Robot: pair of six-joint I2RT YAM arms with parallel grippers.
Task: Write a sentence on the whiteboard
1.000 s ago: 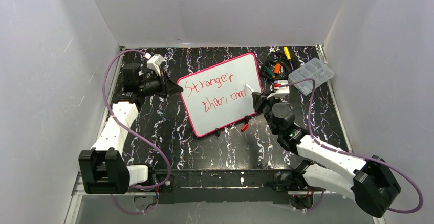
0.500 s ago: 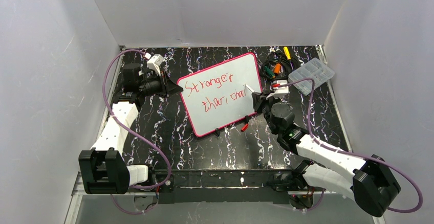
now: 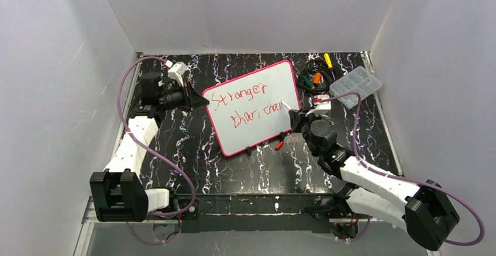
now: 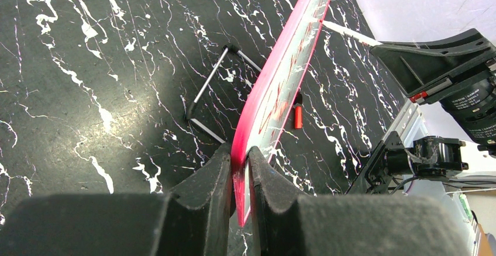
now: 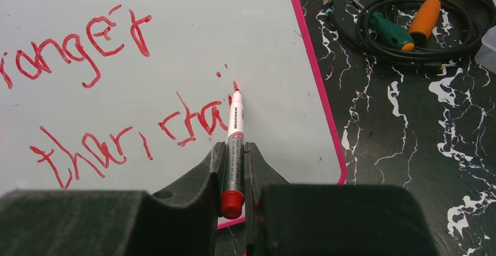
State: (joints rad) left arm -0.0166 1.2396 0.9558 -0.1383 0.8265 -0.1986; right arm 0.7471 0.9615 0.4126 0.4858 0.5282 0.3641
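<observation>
One whiteboard (image 3: 252,107) stands tilted in the middle of the black table (image 3: 193,151), propped on one thin wire stand (image 4: 210,101). The left gripper (image 4: 240,161) is pinched tight on the board's pink left edge, with one finger on each side. The sentence (image 3: 245,109) is in red, in two slanted lines: "Stronger" on top, "than, chai" below. The right gripper (image 5: 234,168) squeezes one red marker (image 5: 236,133), and its tip sits right at the board, just above the last letter. One small red cap (image 4: 297,116) lies on the table near the board's low edge. Off to the right of the board are one coil of black cable (image 5: 421,56), three tools (image 5: 391,33) with coloured handles — green, orange, yellow — and one clear plastic box (image 3: 355,86).
</observation>
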